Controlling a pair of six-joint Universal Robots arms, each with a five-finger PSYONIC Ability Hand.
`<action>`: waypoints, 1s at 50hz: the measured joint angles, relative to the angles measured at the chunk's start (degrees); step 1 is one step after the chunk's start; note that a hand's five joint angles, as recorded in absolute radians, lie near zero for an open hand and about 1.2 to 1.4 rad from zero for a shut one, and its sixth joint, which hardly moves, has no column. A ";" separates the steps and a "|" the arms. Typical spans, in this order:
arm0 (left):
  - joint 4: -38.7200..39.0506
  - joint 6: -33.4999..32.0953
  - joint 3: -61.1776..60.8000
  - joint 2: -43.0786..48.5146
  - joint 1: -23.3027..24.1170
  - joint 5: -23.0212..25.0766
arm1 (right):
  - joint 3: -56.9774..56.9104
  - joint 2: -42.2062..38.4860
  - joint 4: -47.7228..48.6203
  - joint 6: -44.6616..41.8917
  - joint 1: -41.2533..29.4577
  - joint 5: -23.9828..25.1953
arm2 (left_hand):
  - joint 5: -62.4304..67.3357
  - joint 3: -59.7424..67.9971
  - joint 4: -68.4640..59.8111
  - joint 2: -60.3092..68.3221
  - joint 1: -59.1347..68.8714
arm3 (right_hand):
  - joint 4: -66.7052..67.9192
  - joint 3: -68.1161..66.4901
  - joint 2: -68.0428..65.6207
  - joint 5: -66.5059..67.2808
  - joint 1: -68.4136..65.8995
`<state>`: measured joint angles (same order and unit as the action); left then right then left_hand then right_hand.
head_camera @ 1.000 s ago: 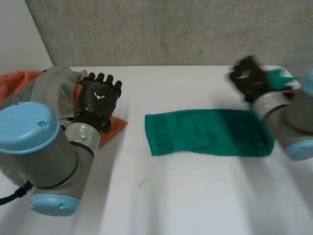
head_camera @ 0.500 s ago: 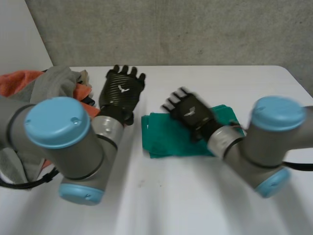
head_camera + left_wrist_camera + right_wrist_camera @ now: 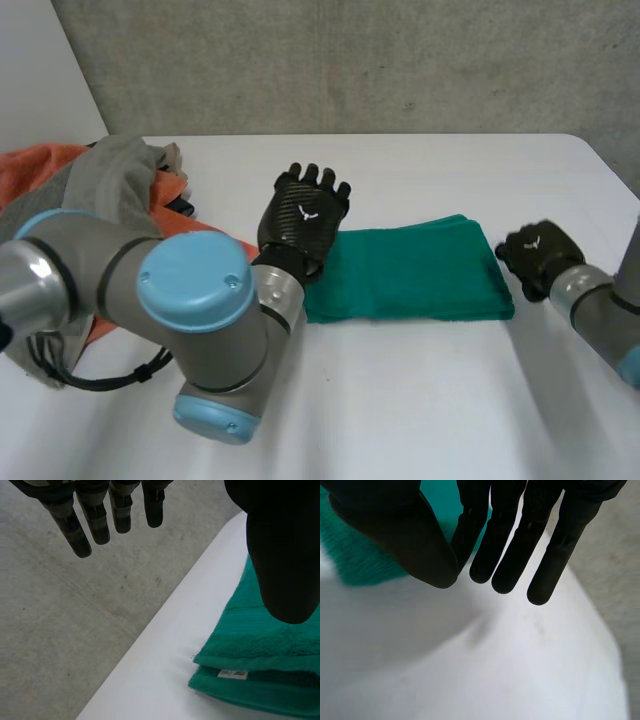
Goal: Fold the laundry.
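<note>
Towel (image 3: 415,268) looks folded on the tabletop (image 3: 400,400), left robot hand (image 3: 305,215) at one end, right robot hand (image 3: 540,258) beside the other, both empty, only the left open. The pile (image 3: 110,185) beyond the left one probably needs doing.

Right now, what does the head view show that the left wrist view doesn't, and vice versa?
Head view: the orange and grey laundry pile and the right robot hand beside one end of the green towel. Left wrist view: a white label on the towel's stacked folded edge. Both: the towel, the white table and the left robot hand, fingers straight.
</note>
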<state>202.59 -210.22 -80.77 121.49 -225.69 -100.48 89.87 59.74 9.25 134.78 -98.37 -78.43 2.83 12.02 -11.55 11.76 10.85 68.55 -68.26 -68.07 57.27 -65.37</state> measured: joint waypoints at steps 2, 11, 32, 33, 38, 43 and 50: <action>0.03 0.05 -1.28 -1.81 -0.53 -0.07 | -1.76 0.47 0.50 0.05 -2.53 -0.90 | 0.00 0.00 0.00 0.00 0.00 | 0.02 0.00 0.00 0.00 0.00; 0.12 0.77 -7.91 -10.44 -5.68 -0.68 | -7.44 1.24 5.20 1.77 -16.93 0.39 | 0.00 -0.39 0.33 -0.26 0.00 | -0.70 0.81 0.77 -0.64 0.37; -0.12 8.11 -13.28 -12.99 -4.68 -0.04 | 5.08 4.54 -1.44 22.50 8.14 15.91 | 0.00 -0.39 0.33 -0.26 0.00 | -39.81 39.85 40.23 -38.13 36.76; -0.12 8.19 -13.24 -12.98 -4.53 -0.03 | 5.26 4.33 -1.59 22.20 8.60 16.44 | 0.00 -0.39 0.33 -0.26 0.00 | -38.24 37.99 38.14 -36.64 35.19; -0.09 8.34 -13.09 -12.95 -4.06 0.01 | 5.07 2.26 -1.76 21.14 9.14 17.53 | 0.00 -0.39 0.33 -0.26 0.00 | -32.72 32.33 32.35 -31.23 29.95; -0.07 8.29 -13.03 -12.94 -4.01 0.02 | 4.45 0.47 -1.51 20.90 8.57 17.29 | 0.00 -0.39 0.33 -0.26 0.00 | -31.31 31.04 31.60 -29.96 28.75; -0.08 8.26 -13.05 -12.94 -4.05 0.02 | 4.18 -0.53 -1.08 20.93 8.08 17.02 | 0.00 -0.39 0.33 -0.26 0.00 | -26.26 25.97 26.75 -24.96 23.49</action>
<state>202.51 -201.96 -93.82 108.55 -229.74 -100.45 94.05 59.21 8.17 155.71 -90.29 -61.40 2.83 11.63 -11.22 11.50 10.85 42.29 -42.29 -41.32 32.31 -41.88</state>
